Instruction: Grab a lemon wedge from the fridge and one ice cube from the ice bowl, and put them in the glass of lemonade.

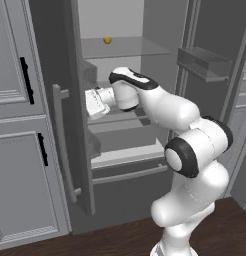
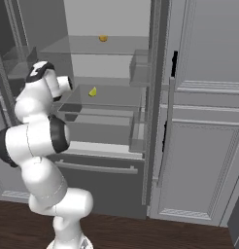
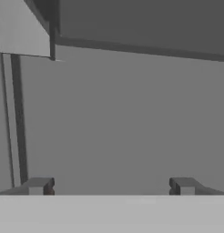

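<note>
The fridge (image 1: 126,196) stands with both doors swung open, and my arm reaches in at middle-shelf height. In the hand view my gripper (image 3: 111,186) is open with nothing between its fingertips (image 3: 38,185), facing a plain grey inner surface. A small yellow-orange chunk (image 1: 107,40) (image 2: 103,38) lies on the upper glass shelf. A pale yellow wedge-shaped piece (image 2: 93,91) lies on the middle shelf, just right of my hand. Which of the two is the lemon wedge I cannot tell. The ice bowl and the glass of lemonade are out of view.
The open left door (image 1: 77,125) with its long bar handle (image 1: 60,140) stands close beside my hand. The right door's bins (image 1: 205,62) jut out on the other side. Panelled cabinets (image 1: 20,150) (image 2: 204,160) flank the fridge. The bottom drawer (image 2: 97,168) is shut.
</note>
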